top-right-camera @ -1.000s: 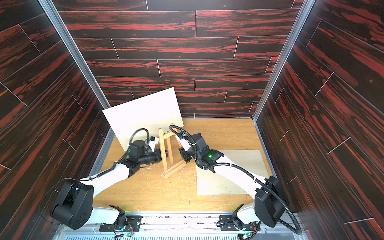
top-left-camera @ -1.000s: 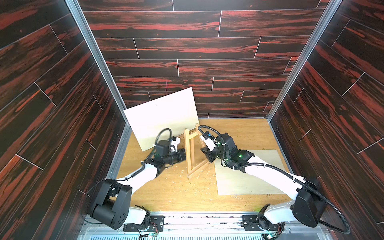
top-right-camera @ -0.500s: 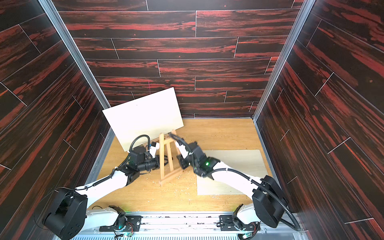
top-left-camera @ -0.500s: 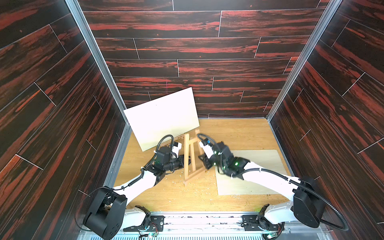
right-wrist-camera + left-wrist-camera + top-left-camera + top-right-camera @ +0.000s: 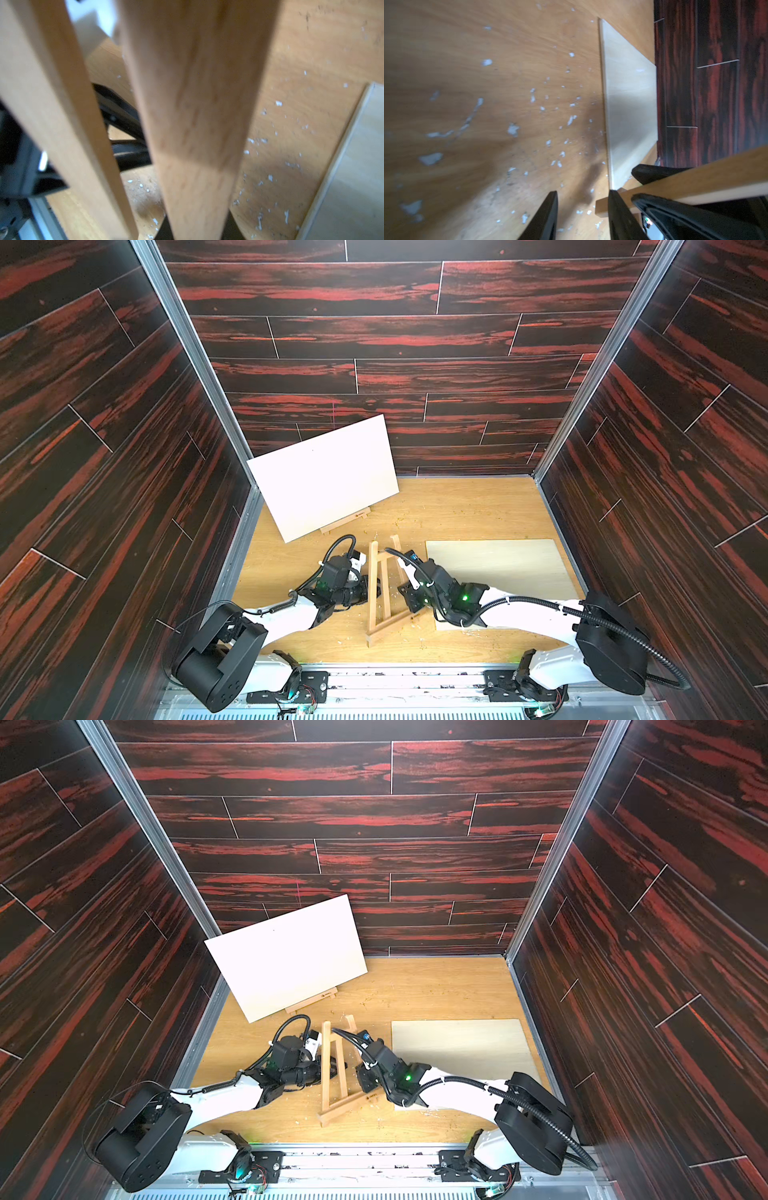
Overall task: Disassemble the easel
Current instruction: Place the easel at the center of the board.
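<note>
A small wooden easel (image 5: 379,593) (image 5: 333,1073) stands in the middle of the floor, its front ledge (image 5: 392,624) toward the near edge. My right gripper (image 5: 406,593) (image 5: 360,1074) reaches in from the right and is shut on the easel's right leg (image 5: 197,124), which fills the right wrist view. My left gripper (image 5: 371,593) (image 5: 327,1070) sits against the easel's left side. Its black fingers (image 5: 548,216) are apart with only floor between them, and an easel slat (image 5: 695,182) passes just beside one finger.
A second easel holding a white canvas (image 5: 324,481) (image 5: 286,952) stands at the back left. A pale flat panel (image 5: 494,572) (image 5: 461,1048) (image 5: 629,104) lies on the floor at the right, under my right arm. White flecks litter the wooden floor (image 5: 449,510).
Both arms and the easel have come toward the near edge. The right gripper has kept its hold on the right leg, and the left gripper's jaws have narrowed slightly.
</note>
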Robot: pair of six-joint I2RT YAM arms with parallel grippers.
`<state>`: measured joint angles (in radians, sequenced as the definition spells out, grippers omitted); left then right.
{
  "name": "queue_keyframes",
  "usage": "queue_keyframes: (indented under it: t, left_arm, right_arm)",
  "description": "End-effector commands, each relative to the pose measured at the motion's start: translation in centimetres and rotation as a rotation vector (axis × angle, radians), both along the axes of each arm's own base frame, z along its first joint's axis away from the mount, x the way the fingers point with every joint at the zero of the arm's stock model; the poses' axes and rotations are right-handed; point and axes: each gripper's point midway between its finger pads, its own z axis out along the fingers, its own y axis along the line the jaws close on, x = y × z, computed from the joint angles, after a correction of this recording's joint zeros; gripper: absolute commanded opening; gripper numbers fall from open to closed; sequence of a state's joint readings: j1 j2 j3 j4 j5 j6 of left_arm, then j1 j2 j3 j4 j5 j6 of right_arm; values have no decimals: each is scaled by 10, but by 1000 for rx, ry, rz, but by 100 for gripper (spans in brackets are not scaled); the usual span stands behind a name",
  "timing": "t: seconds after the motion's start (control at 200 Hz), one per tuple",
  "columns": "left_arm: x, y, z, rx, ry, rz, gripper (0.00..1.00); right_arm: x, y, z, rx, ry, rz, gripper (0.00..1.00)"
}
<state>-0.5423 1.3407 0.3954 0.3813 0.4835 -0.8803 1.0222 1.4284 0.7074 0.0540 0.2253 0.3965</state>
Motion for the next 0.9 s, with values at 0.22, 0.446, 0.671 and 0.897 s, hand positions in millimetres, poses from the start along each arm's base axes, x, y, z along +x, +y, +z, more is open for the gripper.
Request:
queue_keyframes:
  t: [0.22, 0.446, 0.671, 0.897]
  left_arm:
    - [-8, 45, -29, 210, 31, 157, 42]
    - [-14, 96, -21, 386, 14, 330, 44]
    - [-22, 145, 10, 503, -93, 493, 51]
    - [-27, 149, 27, 520, -135, 458, 53]
  right_arm:
    - [10, -2, -13, 81, 41, -152, 13]
    - [13, 3, -26, 41, 90, -176, 13]
    - [16, 12, -40, -50, 160, -200, 13]
    - [18, 20, -62, -156, 251, -228, 15]
